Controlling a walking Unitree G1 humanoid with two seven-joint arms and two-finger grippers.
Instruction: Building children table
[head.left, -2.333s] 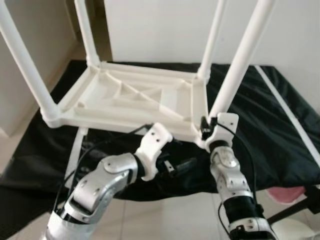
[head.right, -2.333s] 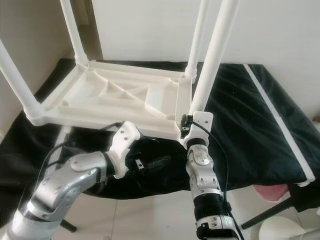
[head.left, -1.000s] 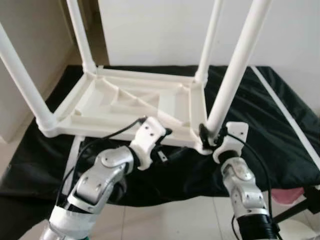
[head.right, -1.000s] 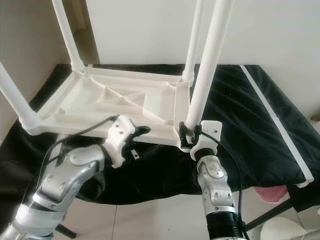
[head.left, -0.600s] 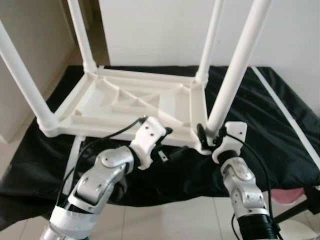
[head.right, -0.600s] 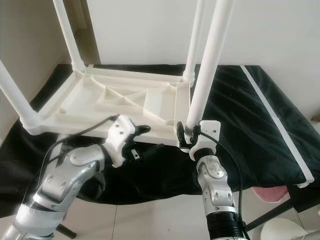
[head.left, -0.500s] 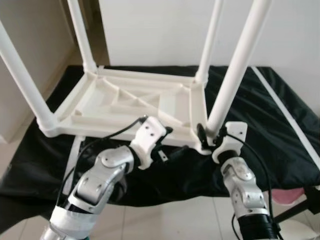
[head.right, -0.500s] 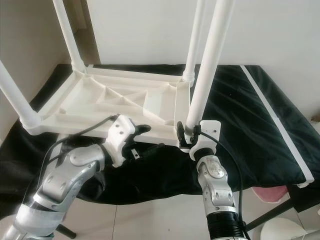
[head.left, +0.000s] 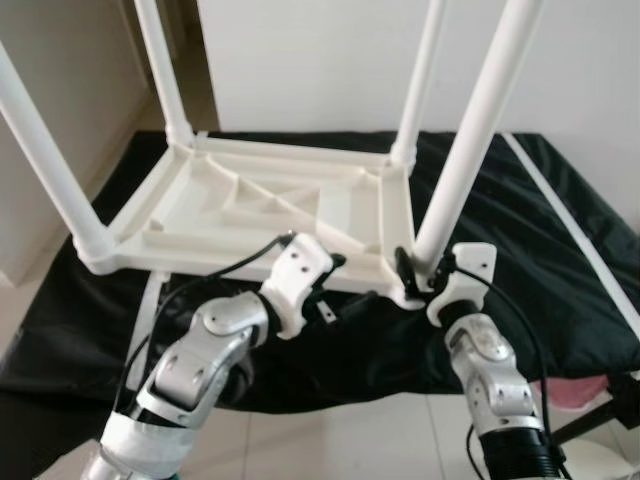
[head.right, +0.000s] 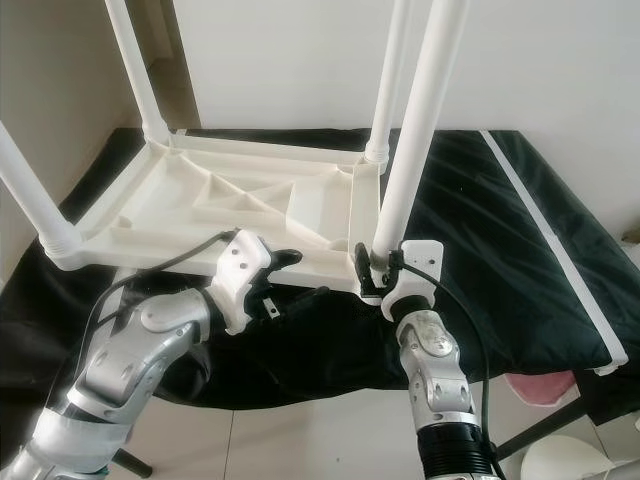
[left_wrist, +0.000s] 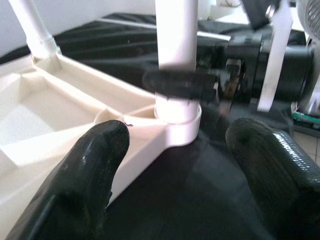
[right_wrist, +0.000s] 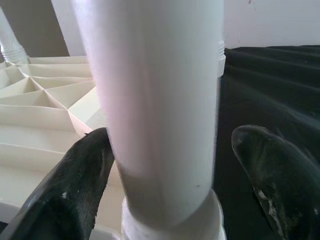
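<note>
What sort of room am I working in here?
Probably an indoor room at home: a tiled floor, plain white wall, and a black cloth spread under the upturned white table.

Head cams look fwd & down on upturned table (head.left: 270, 205); both wrist cams sit v. close to same near leg (left_wrist: 177, 55), from opposite sides.

a plain room in a home, going by what shows: a pale tiled floor (head.left: 330, 440) with grout lines, bare white walls (head.right: 540, 60) and a beige wall panel (head.left: 60, 110) at the robot's left. a wrinkled black fabric sheet (head.right: 500, 240) is spread out as a work surface, and an upturned white plastic children's table with tube legs (head.left: 270, 205) rests on it.
</note>
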